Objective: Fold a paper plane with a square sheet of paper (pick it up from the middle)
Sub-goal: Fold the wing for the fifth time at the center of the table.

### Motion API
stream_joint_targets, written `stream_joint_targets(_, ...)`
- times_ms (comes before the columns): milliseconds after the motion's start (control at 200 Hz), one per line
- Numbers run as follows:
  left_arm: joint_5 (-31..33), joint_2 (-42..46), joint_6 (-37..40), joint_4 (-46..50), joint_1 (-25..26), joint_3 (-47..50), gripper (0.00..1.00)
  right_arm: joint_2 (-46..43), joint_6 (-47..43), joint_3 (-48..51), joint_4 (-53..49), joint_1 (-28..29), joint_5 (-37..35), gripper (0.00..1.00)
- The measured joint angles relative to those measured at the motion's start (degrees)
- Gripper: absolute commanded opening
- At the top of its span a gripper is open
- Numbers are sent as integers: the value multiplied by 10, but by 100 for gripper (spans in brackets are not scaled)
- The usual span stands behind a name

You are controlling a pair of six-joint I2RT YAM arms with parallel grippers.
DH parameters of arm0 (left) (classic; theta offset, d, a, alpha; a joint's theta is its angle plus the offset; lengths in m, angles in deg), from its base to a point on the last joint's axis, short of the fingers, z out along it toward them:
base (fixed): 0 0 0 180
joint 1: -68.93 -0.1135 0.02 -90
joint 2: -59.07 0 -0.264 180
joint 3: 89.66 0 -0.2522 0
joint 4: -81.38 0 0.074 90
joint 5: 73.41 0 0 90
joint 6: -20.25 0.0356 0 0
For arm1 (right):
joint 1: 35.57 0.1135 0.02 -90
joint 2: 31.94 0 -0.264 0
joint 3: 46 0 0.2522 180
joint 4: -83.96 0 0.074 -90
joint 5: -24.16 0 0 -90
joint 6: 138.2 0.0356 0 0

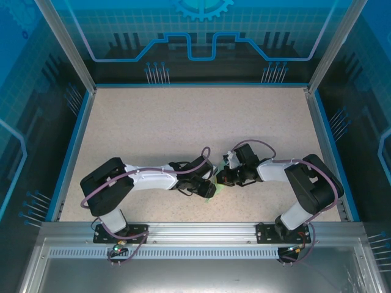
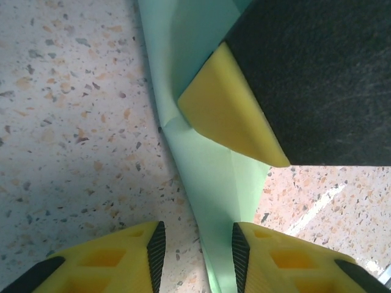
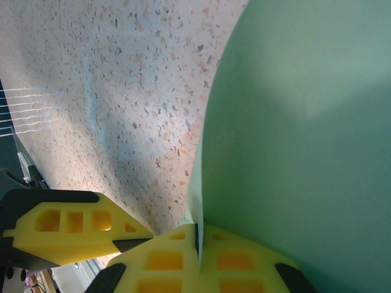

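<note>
Creases run through pale mint paper (image 2: 208, 183) clamped by right pincer (image 3: 198, 235); left pincer (image 2: 198, 244) stands apart

The table (image 1: 183, 128) is a speckled beige slab with a blue rim (image 1: 72, 152) along its sides.

Left hand (image 1: 204, 186) and right hand (image 1: 224, 179) close together, green paper (image 1: 214, 190) between

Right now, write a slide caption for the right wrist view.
Right gripper shut on the edge of green paper, speckled table behind.
</note>
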State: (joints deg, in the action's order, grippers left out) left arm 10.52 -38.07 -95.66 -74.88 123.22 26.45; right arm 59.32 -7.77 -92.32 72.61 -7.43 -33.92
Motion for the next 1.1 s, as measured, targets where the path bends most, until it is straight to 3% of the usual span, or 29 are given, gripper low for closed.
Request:
stream_joint_targets(275, 6, 19, -26, -27, 13, 7, 42, -3, 0, 4, 6, 0, 2, 0)
stream_joint_targets(1100, 121, -29, -27, 32, 58, -30, 34, -24, 5, 21, 19, 0, 17, 0)
